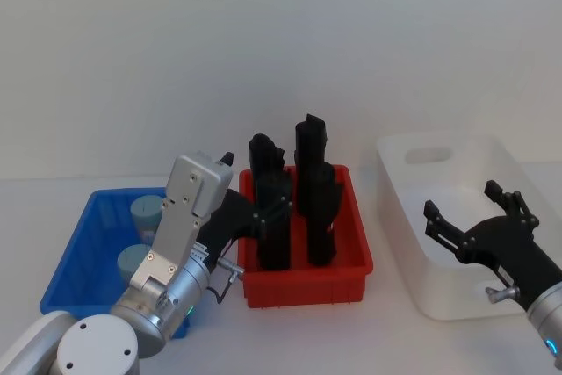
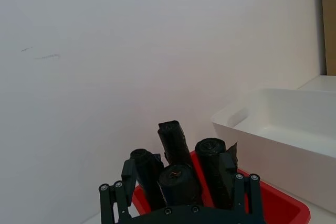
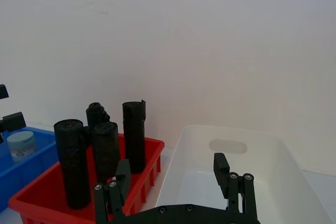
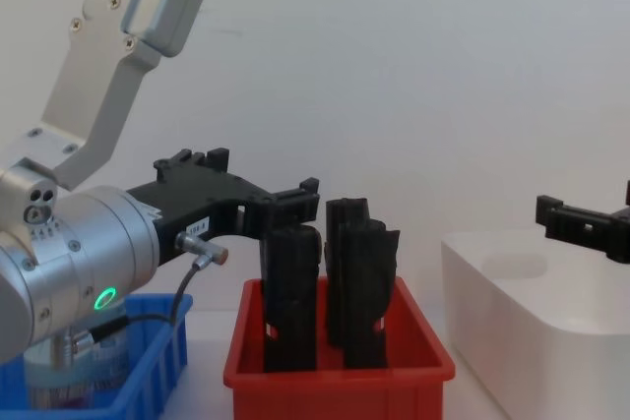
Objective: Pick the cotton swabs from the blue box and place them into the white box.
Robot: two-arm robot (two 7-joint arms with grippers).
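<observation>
Swabs occupy blue box; left end effector over red bin.

The blue box is bright blue. The cotton swabs in it have pale grey-blue lids. The bin is red and the rolls in it are plain black. The white box is plain white, as are the desk and the wall. The left gripper and the right gripper are black. The left arm is silver-grey with a green light.
</observation>
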